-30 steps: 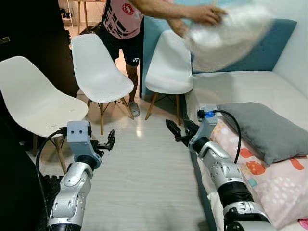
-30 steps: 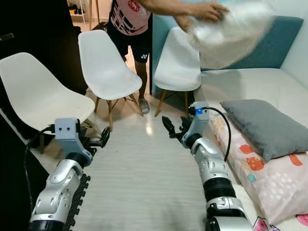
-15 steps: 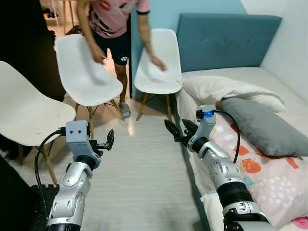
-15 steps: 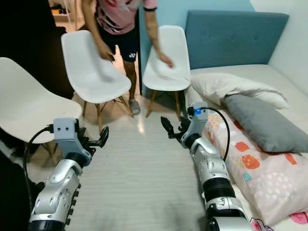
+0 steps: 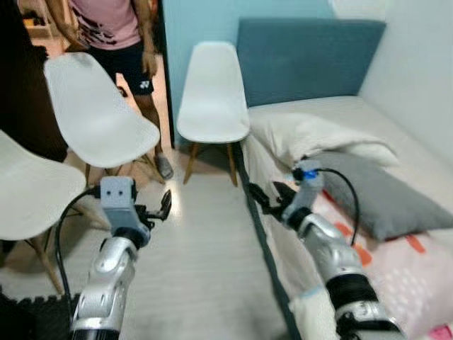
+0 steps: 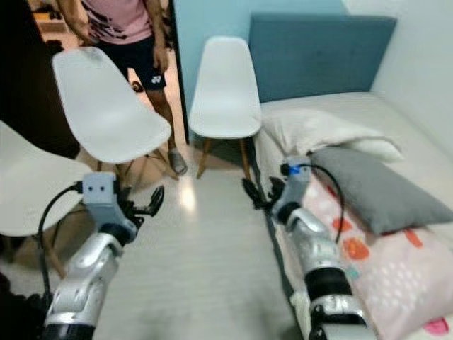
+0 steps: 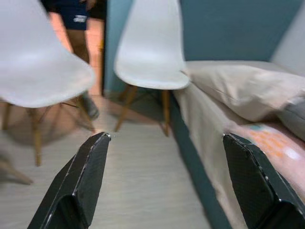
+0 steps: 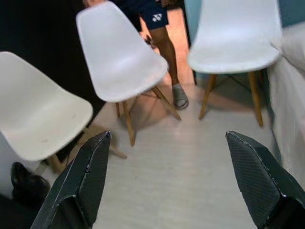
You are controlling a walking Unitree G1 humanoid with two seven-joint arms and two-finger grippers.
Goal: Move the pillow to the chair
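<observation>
A white pillow (image 5: 311, 134) lies on the bed beside a grey pillow (image 5: 386, 195); it also appears as the pale cushion (image 7: 238, 88) in the left wrist view. Three white shell chairs stand on the floor: one against the bed (image 5: 212, 99), one in the middle (image 5: 95, 117), one at the left (image 5: 28, 191). My left gripper (image 5: 161, 207) hangs open over the floor, holding nothing. My right gripper (image 5: 267, 195) is open at the bed's edge, short of both pillows. Each wrist view shows its fingers (image 7: 83, 181) (image 8: 257, 176) spread wide.
A person (image 5: 113, 28) stands behind the middle chair. A teal headboard (image 5: 304, 57) backs the bed, and a pink patterned blanket (image 5: 417, 273) covers its near end. Pale floor (image 5: 198, 269) runs between the chairs and the bed.
The person laid the white pillow on the bed, then took one hand off the chairs and stood up. My view has swung toward the bed. Both grippers stay open.
</observation>
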